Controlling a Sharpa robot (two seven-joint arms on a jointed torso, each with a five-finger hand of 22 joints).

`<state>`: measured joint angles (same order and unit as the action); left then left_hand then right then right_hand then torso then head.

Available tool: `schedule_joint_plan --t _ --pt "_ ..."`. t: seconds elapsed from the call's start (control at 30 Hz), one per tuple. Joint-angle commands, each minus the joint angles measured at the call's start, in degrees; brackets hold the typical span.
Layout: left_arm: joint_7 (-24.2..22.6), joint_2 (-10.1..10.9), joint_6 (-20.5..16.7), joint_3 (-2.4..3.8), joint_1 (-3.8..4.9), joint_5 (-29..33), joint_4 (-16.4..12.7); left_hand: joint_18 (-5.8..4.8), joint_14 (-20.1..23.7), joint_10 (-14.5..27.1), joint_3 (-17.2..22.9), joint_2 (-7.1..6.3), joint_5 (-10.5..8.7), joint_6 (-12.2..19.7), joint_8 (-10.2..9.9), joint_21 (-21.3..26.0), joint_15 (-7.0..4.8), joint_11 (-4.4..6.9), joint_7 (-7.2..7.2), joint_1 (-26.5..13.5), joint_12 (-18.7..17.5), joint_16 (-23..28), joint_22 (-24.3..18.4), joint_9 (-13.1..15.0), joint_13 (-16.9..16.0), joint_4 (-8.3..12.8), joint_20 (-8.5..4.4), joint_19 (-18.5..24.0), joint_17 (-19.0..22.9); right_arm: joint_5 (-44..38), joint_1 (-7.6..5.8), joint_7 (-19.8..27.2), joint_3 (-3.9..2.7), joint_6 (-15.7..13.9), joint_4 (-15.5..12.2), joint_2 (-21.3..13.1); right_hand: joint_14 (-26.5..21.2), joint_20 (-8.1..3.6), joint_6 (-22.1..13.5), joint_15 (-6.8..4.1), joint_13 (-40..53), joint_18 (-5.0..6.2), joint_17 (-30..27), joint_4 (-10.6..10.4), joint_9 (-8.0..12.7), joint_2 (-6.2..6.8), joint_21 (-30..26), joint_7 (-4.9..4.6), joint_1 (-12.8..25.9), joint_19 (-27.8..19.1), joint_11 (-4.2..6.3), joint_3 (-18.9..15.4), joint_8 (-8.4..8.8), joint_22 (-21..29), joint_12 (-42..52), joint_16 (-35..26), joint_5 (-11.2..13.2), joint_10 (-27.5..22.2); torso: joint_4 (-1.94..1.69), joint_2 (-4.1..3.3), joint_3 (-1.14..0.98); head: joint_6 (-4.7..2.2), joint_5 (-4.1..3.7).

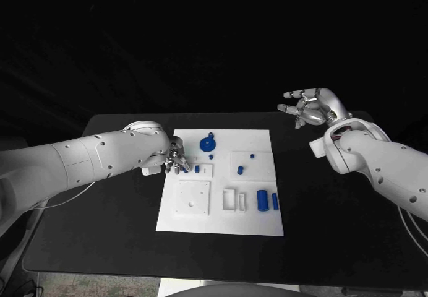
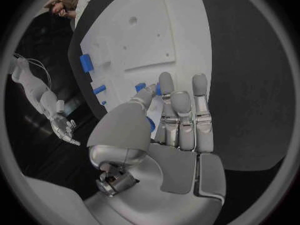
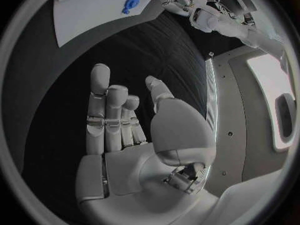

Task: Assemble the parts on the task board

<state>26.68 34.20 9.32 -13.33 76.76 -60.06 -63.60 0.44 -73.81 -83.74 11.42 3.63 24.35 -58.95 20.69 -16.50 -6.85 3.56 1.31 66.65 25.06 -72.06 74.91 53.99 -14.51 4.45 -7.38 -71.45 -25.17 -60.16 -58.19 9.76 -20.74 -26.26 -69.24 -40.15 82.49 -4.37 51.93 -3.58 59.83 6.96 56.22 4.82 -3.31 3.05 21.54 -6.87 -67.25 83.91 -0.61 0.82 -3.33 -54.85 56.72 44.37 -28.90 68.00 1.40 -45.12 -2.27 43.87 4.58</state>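
The left hand [image 1: 174, 159] is down at the left edge of the white board [image 1: 223, 216], fingers [image 2: 165, 87] curled together around a small blue piece [image 2: 141, 87]. The thumb and fingertips seem to pinch it just above the board, probably so it can be steered upright into a hole there. The wrist is turned so the palm faces the board, with the forearm low over the tabletop [image 1: 107, 247].

The other blue parts wait on the board: a round disc [image 1: 207, 145] near the far edge, two short pegs [image 1: 240, 167] on a raised block in the middle, and a thick cylinder [image 1: 262, 199] with a thinner one beside it towards the right edge.

The right hand [image 1: 310, 108] is raised well clear beyond the board's far right corner, fingers apart and holding nothing, likely kept out of the way.
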Motion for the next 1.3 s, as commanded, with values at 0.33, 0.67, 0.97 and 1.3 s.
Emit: schedule_joint_plan --t 0.33,0.67,0.97,1.3 --pt "0.0 -0.4 0.7 -0.14 -0.23 0.6 0.5 -0.43 -0.3 -1.7 2.0 1.36 -0.8 -0.9 0.1 -0.3 0.14 -0.06 -1.49 1.3 -0.2 0.3 1.1 0.0 0.0 2.1 -0.29 0.2 0.0 0.2 0.07 0.5 -0.03 0.7 0.0 0.1 0.3 -0.34 -0.1 -0.14 0.1 1.03 0.1 -0.2 -0.1 0.02 0.2 0.03 0.4 2.2 0.16 0.0 -0.03 0.1 0.4 0.1 -0.5 0.4 -0.02 -0.01 -0.09 -0.09 -0.11" --pt "-0.3 -1.3 -0.5 -0.16 -0.34 0.7 1.5 -0.44 -0.3 -1.4 -0.1 0.15 -1.92 -0.9 -1.0 0.1 0.23 -0.03 -1.71 0.6 -0.1 0.7 0.9 -1.3 -0.1 -0.9 -0.11 0.1 0.4 0.3 0.16 0.6 -0.03 0.8 0.2 0.3 0.3 -0.34 -0.1 -0.14 0.0 1.03 0.0 -0.2 -0.1 0.04 0.2 0.04 0.4 2.2 0.16 0.0 -0.02 0.1 0.3 0.0 -0.5 0.4 0.06 -0.01 -0.08 -0.05 -0.31" --pt "-0.5 -1.7 -1.1 -0.18 -0.62 1.1 1.8 -0.44 -0.4 -1.5 -2.9 -2.54 -2.22 -2.1 -2.3 1.1 0.19 0.06 -1.95 1.5 -0.3 0.8 0.9 -4.8 0.3 -4.2 -0.06 -0.3 0.7 0.3 0.22 0.6 -0.03 0.8 0.3 0.3 0.3 -0.34 -0.1 -0.14 0.0 1.03 0.0 -0.2 -0.1 0.04 0.2 0.04 0.4 2.2 0.16 0.0 -0.02 0.1 0.3 0.0 -0.5 0.4 0.01 -0.01 -0.06 -0.03 -0.56" --pt "-0.3 -1.6 -0.6 -0.2 -0.69 1.2 2.0 -0.44 -0.3 -1.3 -4.7 -3.79 -3.13 -2.5 -2.6 1.6 0.24 0.04 -1.99 1.6 -0.3 0.9 0.9 -6.3 0.4 -5.2 0.01 -0.5 0.8 0.4 0.26 0.6 -0.03 0.7 0.4 0.3 0.3 -0.33 -0.2 -0.13 -0.1 1.02 -0.1 -0.2 -0.1 0.03 0.2 0.02 0.5 2.2 0.15 -0.1 -0.03 0.2 0.2 -0.1 -0.5 0.3 -0.03 0.01 0.0 0.03 -0.62"
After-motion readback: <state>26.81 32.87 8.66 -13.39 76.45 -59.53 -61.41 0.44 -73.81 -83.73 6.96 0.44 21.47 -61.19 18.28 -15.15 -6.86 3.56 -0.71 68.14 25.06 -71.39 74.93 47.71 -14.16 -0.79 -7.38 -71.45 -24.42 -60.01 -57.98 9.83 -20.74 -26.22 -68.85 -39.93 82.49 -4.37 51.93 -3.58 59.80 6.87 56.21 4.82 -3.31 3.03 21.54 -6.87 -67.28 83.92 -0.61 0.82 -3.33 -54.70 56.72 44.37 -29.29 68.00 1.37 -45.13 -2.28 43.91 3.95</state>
